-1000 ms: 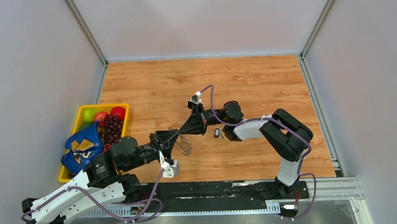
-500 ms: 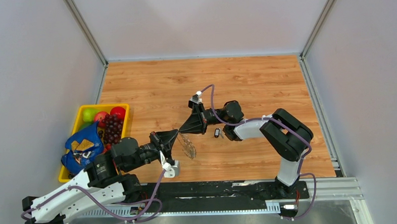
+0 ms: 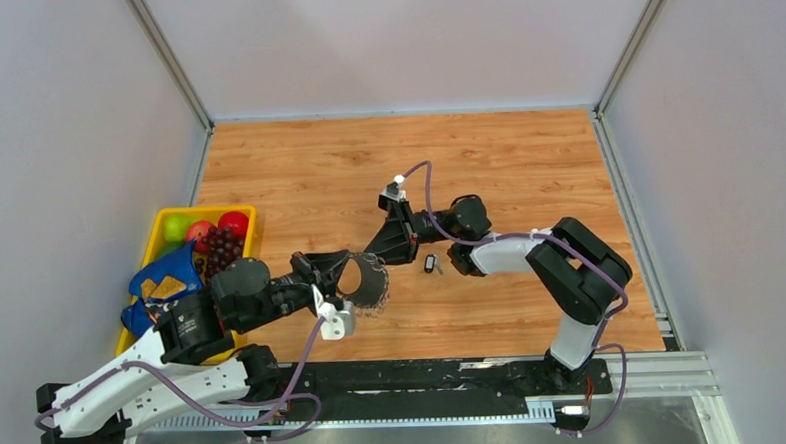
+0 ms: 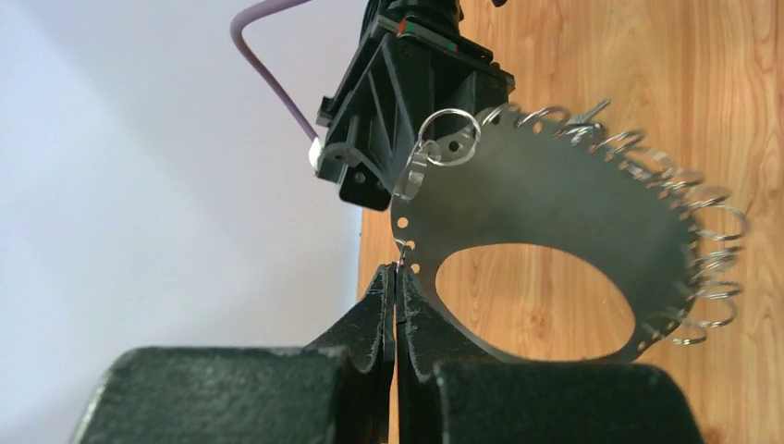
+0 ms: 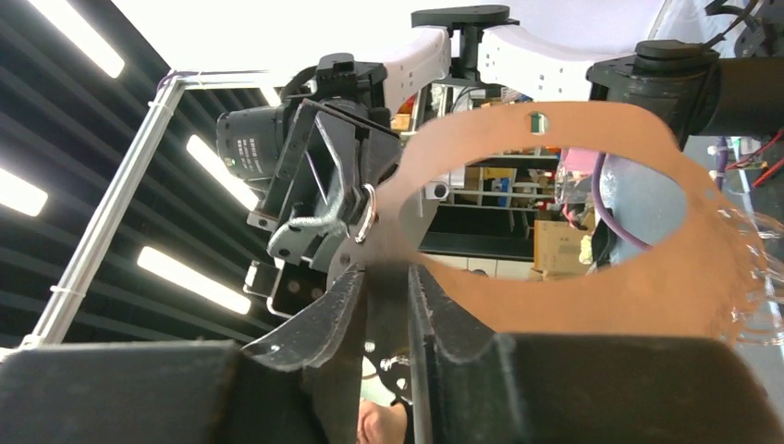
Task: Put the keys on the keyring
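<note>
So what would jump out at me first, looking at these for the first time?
Probably the keyring, a flat grey metal disc with a big hole and a fringe of small wire loops, held over the wooden table with its edge pinched in the left claw. Next, the yellow bin of fruit at the far left, and one tiny black-headed key lying on the wood just right of the ring.

Wooden table (image 3: 486,158) — black-headed key (image 3: 430,263), yellow bin (image 3: 208,209) on it.

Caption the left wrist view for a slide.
Left gripper pinches the keyring by its rim over the wooden table.
</note>
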Available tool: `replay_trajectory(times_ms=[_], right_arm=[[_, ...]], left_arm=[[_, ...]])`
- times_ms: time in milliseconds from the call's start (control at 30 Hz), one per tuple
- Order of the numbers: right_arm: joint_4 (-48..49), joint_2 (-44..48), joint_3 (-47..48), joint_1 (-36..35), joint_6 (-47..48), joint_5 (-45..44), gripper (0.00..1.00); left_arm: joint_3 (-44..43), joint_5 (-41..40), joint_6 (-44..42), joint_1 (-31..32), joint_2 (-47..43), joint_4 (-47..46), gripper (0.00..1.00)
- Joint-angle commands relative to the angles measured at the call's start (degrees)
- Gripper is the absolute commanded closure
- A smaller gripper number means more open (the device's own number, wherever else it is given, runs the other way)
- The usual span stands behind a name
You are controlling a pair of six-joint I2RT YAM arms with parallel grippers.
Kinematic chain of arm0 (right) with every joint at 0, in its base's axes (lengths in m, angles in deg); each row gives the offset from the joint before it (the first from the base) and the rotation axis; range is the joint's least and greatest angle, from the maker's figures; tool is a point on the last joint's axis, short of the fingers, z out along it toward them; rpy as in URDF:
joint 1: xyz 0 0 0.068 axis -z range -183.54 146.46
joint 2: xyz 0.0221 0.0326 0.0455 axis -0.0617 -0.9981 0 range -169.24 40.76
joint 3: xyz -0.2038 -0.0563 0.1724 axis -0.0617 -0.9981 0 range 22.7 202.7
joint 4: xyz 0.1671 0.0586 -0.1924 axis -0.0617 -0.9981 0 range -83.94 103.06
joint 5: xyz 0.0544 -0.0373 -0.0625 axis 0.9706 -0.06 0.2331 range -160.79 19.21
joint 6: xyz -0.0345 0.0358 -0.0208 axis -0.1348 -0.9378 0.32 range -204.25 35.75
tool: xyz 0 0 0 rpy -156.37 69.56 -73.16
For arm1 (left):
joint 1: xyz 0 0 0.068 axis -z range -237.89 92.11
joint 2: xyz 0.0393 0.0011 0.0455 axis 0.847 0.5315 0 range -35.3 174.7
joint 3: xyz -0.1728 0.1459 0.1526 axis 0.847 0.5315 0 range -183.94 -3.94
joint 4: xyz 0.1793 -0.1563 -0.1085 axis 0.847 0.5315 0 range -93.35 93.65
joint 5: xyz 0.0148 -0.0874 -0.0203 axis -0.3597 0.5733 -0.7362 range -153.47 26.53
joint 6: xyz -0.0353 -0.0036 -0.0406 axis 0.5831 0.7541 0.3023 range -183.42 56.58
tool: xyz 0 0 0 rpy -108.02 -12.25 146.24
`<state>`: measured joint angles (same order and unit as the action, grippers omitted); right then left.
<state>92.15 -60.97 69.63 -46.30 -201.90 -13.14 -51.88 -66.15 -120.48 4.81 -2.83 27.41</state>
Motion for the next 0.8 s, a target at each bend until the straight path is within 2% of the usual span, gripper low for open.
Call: replay_trajectory(times_ms=[0,167,300,333,400,533,767], right_arm=[[-5.75,6.56,-0.81,3.00,7.08,3.42,0.72],[-28.02,13.45,0.41,5.33,25.17,4.51,0.63],[-58.79,19.43,6.06,7.16,48.94,-0.37,0.60],[-63.85,20.67,7.44,7.43,55.12,-2.00,0.60],[-68.22,23.26,8.28,8.08,59.34,-3.88,0.61],[-70.72,27.51,7.34,9.41,65.04,-5.66,0.61],[-75.19,36.99,8.65,9.54,81.27,-10.64,0.60]], left_arm=[[-5.44,-1.04,5.40,-0.03,1.23,3.63,1.00],[-9.37,-1.18,8.99,-0.03,3.78,6.61,0.99],[-12.40,-0.27,11.10,0.02,6.20,9.10,0.98],[-12.64,-0.02,11.40,0.04,6.47,9.61,0.98],[-12.88,0.53,12.29,0.05,6.91,9.81,0.99],[-14.65,1.09,15.87,0.06,8.45,9.71,1.00],[-19.59,1.01,27.39,0.06,12.68,9.30,1.00]])
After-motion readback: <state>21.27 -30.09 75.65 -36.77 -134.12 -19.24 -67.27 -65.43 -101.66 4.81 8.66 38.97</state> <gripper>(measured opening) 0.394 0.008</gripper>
